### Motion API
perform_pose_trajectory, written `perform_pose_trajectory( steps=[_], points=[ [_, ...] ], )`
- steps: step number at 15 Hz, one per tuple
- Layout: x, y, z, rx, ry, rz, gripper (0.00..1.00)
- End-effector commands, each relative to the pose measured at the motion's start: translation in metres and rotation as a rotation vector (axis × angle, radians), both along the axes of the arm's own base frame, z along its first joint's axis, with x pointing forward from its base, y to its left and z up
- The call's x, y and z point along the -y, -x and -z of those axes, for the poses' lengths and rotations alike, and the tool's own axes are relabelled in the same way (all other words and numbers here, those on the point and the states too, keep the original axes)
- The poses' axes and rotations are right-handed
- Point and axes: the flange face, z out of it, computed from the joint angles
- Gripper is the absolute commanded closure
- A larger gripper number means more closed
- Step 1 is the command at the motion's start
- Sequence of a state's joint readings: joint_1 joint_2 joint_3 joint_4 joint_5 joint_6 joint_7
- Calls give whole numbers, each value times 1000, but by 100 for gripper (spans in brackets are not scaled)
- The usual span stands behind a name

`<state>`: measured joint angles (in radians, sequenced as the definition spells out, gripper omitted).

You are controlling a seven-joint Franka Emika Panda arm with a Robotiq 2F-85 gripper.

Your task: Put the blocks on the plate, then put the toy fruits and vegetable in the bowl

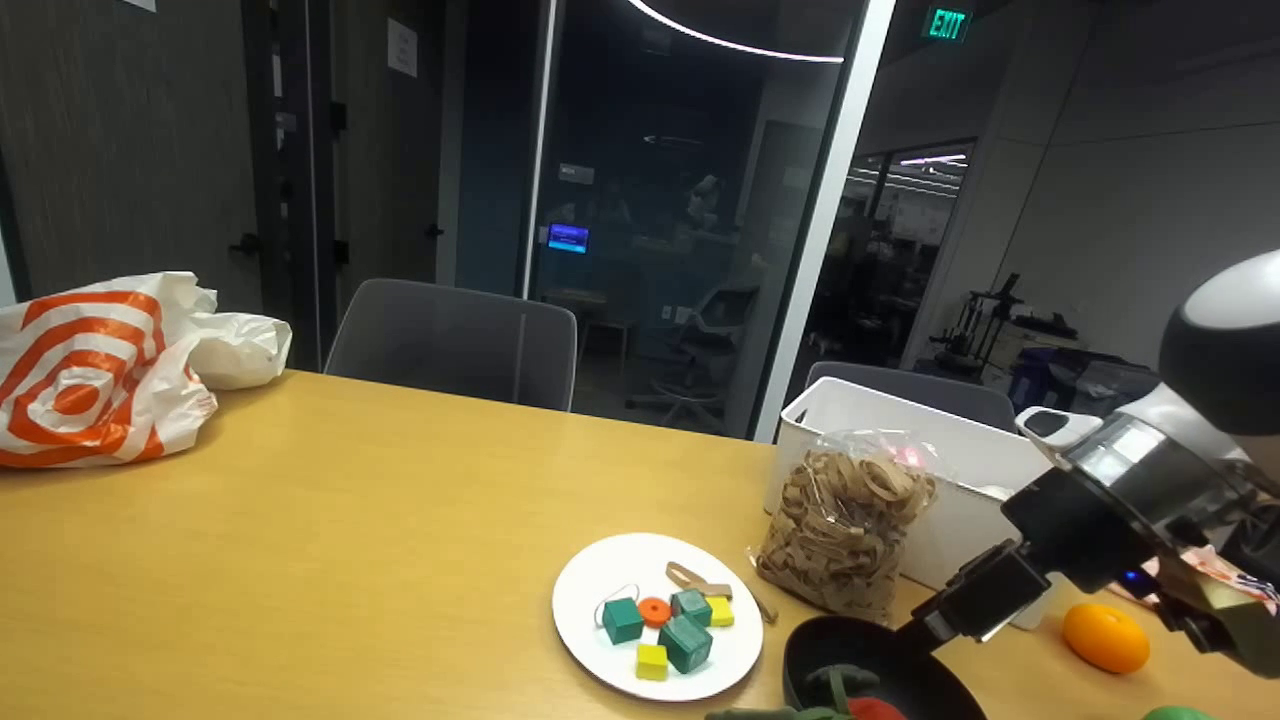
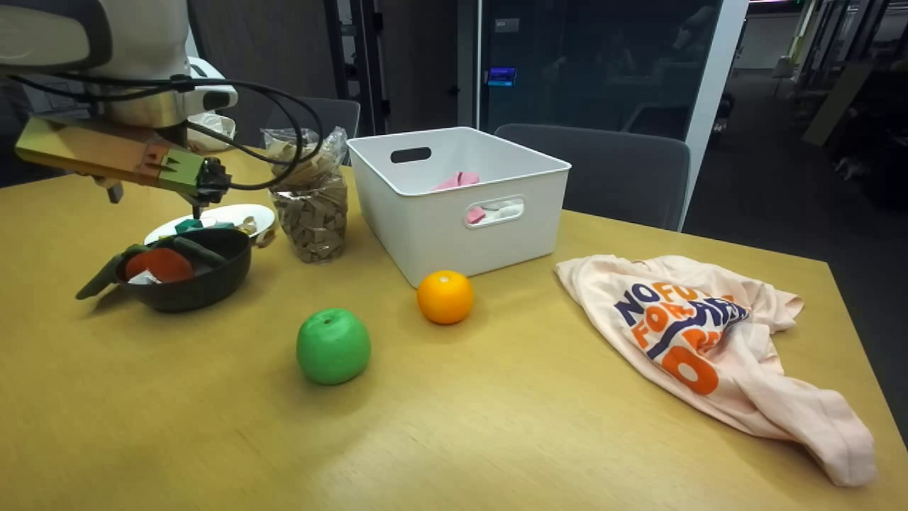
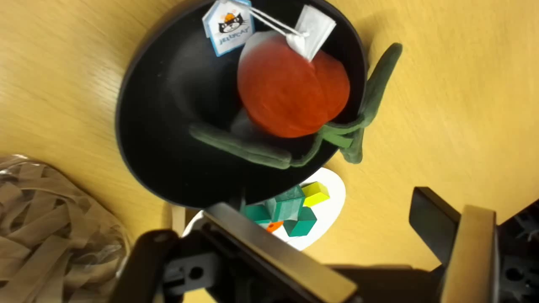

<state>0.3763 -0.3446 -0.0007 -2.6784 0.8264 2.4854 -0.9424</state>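
Note:
The blocks, teal [image 1: 686, 642] and yellow [image 1: 652, 662], lie on the white plate [image 1: 582, 650] with an orange disc [image 1: 655, 612] among them. Beside the plate stands the dark bowl [image 2: 191, 292]. It holds a red plush toy [image 3: 290, 88] with white tags; the toy's green stem [image 3: 379, 84] drapes over the rim. On the bare table sit a green toy apple [image 2: 333, 346] and a toy orange [image 2: 445, 297]. My gripper [image 3: 326, 214] is over the bowl's plate-side edge, fingers wide apart with nothing between them. Its near finger covers part of the plate in the wrist view.
A clear bag of brown strips [image 1: 835, 530] stands close to the bowl and plate, against a white box [image 2: 489, 241]. A pink shirt [image 2: 752, 383] lies at the table's edge. A white and orange plastic bag [image 1: 100, 380] rests at the far end.

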Motion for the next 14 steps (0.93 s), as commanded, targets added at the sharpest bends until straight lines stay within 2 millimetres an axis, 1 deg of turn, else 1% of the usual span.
perform_pose_trajectory(
  steps=[1,4,8,11,14],
  points=[
    [34,-11,-14,36,82,169,0],
    [75,-22,-19,21,145,323,0],
    [122,-35,-15,14,225,526,0],
    [149,-42,-7,14,301,665,0],
    [172,-50,5,19,399,782,0]
  ],
)
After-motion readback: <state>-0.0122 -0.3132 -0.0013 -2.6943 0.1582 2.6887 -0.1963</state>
